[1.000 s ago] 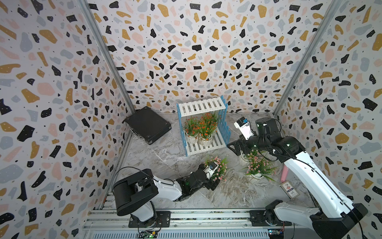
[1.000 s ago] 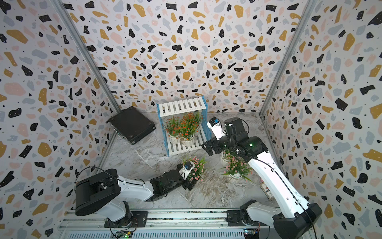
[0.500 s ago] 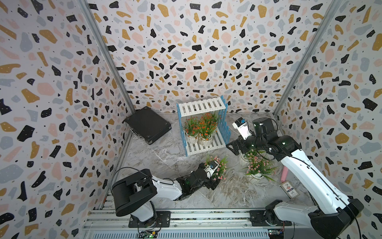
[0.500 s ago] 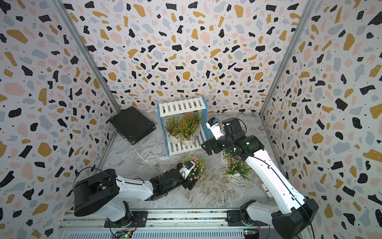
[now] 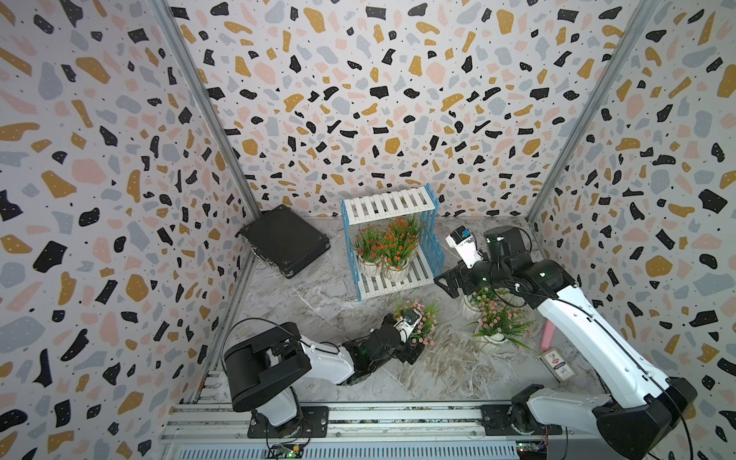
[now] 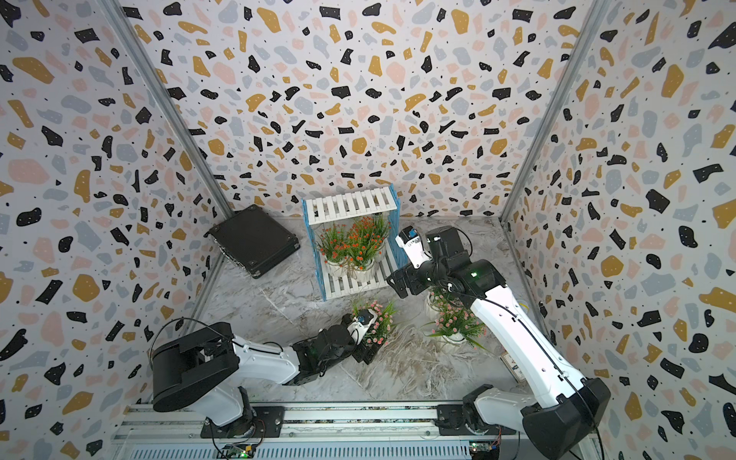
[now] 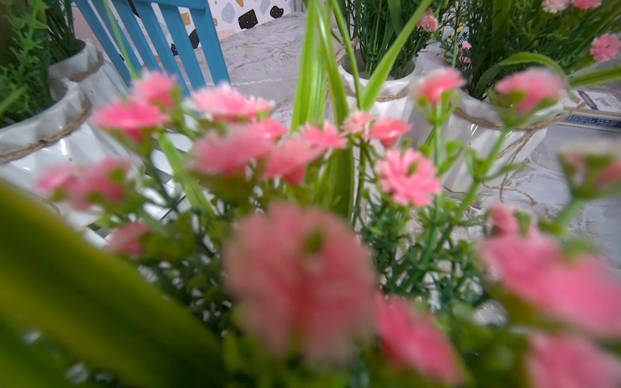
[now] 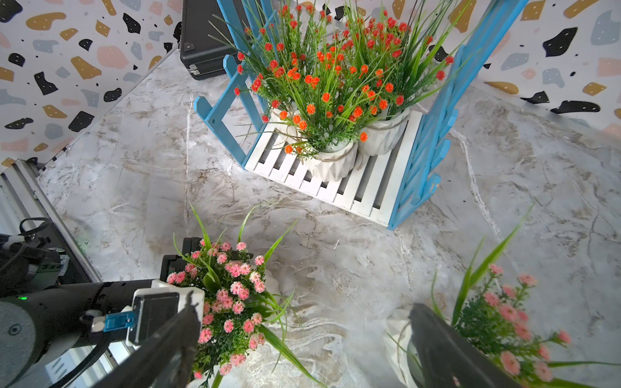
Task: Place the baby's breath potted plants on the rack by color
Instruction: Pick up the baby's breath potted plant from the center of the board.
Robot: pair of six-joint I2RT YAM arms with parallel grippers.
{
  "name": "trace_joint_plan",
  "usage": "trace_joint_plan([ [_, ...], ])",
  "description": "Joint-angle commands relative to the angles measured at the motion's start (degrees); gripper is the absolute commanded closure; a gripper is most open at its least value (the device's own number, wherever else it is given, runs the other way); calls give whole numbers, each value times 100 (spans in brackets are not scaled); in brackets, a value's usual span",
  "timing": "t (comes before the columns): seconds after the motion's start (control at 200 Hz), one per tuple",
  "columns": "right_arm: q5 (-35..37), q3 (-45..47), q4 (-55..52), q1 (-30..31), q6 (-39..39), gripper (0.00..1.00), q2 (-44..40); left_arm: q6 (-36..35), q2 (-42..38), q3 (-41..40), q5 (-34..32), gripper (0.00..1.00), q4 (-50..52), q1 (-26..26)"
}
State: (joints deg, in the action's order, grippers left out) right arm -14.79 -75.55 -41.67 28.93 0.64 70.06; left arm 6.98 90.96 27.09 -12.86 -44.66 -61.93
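Right arm has swung its elbow slightly toward the left arm over the last second. Its gripper has hardly shifted, and the left arm and all the plants are unchanged.

Both top views: the rack [image 5: 388, 205] [image 6: 350, 203] stands at the back wall, beside a black case [image 5: 286, 241]. Three orange-red plants [image 5: 384, 245] [image 6: 356, 243] sit on its lower shelf; the top shelf is bare. Left gripper [image 5: 404, 338] [image 6: 358, 336] straddles a pink plant [image 5: 420, 324] [image 6: 376, 320] on the floor in front of the rack. Right gripper [image 5: 448, 280] [image 6: 400, 284] hangs just off the rack's lower shelf, above two more pink plants [image 5: 500, 318] [image 6: 456, 322] on the floor.

Left wrist: blurred pink blooms [image 7: 299, 278] fill the frame and no fingers show. Can't tell whether the jaws are clamped on the pot or just around it.

Right wrist: right gripper [image 8: 304, 305] has its jaws wide apart with floor and part of a pink plant showing between them, holding nothing. One pink plant's pot [image 8: 398, 332] is just beside a finger.
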Motion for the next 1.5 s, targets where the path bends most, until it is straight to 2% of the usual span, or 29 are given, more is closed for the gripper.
trace_joint_plan([
  [0.0,-32,61,55,-14,23,0,-19,31,-146,-81,-121,9,-341,84],
  [0.255,33,107,133,-20,59,0,-5,30,-419,-161,-100,18,-209,100],
  [0.501,187,134,238,-18,94,1,115,-3,-1258,-222,-148,22,379,98],
  [0.791,625,-49,436,-11,107,2,696,-26,-2628,-43,-276,25,1895,101],
  [0.966,1142,-553,464,-64,201,4,1465,158,-3421,404,-773,25,3246,102],
  [1.292,1399,-1120,920,-301,58,18,2546,413,-4169,1610,-1283,25,5151,120],
  [1.492,1284,-1002,1385,-487,145,37,2794,467,-4166,2370,-1464,25,5822,120],
])
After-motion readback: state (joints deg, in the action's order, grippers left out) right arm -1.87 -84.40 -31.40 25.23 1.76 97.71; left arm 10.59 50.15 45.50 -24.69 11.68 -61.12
